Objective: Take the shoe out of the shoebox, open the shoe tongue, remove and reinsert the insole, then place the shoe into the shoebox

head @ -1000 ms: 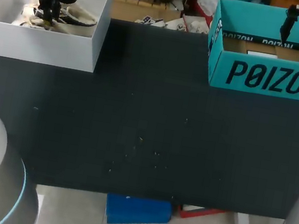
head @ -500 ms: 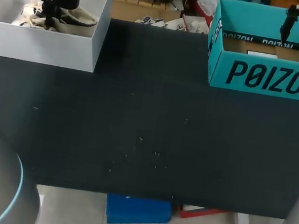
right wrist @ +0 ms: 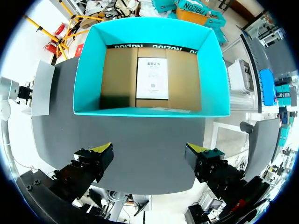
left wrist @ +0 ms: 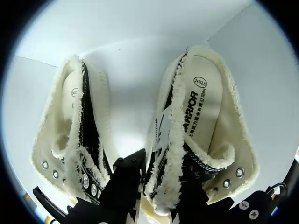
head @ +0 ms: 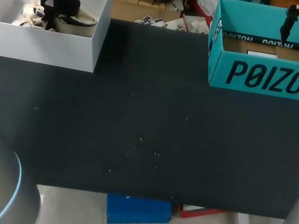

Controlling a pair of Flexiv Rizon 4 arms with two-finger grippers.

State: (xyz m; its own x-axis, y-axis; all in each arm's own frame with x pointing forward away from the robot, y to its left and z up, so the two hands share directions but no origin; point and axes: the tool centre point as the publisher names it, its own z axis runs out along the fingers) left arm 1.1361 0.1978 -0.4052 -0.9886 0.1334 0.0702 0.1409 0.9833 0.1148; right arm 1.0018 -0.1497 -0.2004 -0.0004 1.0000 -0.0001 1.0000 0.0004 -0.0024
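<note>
Your left end effector (head: pixel 48 13) down inside white cardboard shoebox (head: pixel 39 46), worktop (head: pixel 146 129) 10 o'clock, at collar of cream fleece-lined black canvas shoe (left wrist: pixel 196 135). Second matching shoe (left wrist: pixel 70 140) lies alongside. Grip state: closing on the collar. Your right end effector (right wrist: pixel 149 154) spread wide, unloaded, hanging at teal cardboard box (right wrist: pixel 149 70), 2 o'clock.

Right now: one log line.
left tool in white cardboard box at fleece-lined black shoe | right tool open above teal cardboard shoebox | shoe not out
</note>
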